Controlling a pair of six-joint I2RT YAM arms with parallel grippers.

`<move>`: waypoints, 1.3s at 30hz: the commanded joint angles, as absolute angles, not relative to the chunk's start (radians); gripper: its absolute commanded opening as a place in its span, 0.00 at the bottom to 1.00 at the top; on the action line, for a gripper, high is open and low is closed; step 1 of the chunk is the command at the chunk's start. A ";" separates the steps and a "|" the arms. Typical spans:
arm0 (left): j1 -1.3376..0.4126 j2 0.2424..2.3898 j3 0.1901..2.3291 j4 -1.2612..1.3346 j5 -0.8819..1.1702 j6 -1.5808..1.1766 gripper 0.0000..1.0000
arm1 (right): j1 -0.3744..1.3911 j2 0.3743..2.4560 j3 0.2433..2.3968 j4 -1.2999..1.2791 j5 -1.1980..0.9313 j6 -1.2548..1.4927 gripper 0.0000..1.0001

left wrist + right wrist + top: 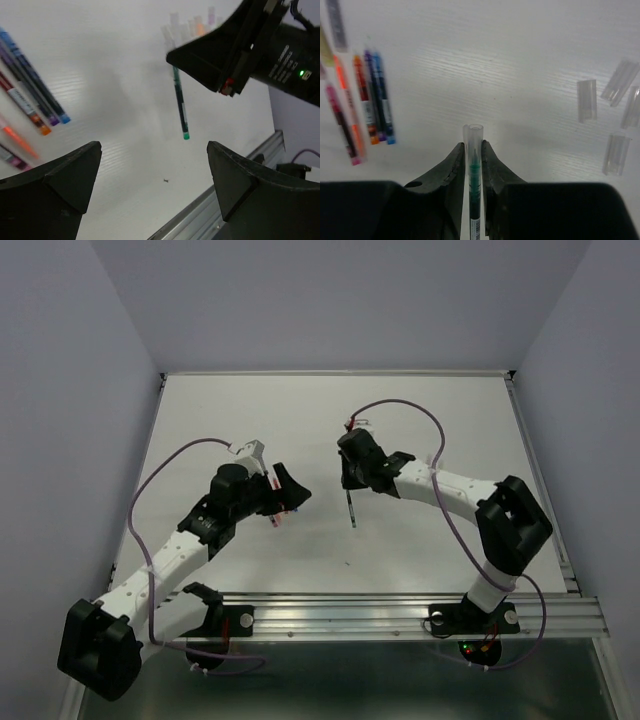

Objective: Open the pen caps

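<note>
Pen cap [473,136] on, right pincer [473,150] gripping pen [474,210]

Clear cap [473,134] tops the green pen [474,192]; four caps [586,100] lie loose.

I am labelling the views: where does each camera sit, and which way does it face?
Top external: above and behind, looking down at the table; the left arm and right arm show.
Left wrist: on the left arm, facing the table; its open left tool frames the green pen.
Right wrist: looks down along the right tool, shut on that pen.
Shared: both wrist views show the row of pens.
</note>
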State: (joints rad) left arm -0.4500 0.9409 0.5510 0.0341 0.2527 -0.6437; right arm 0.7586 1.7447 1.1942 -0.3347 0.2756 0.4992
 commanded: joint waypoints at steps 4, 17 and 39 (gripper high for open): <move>-0.571 0.977 0.561 0.313 0.370 -0.597 0.99 | 0.741 1.523 1.170 0.009 0.075 0.613 0.04; -0.612 1.147 0.672 0.423 0.344 -0.600 0.80 | 0.741 1.440 1.124 0.172 -0.069 0.693 0.06; -0.615 1.154 0.669 0.451 0.350 -0.653 0.00 | 0.741 1.459 1.060 0.280 0.064 0.650 0.01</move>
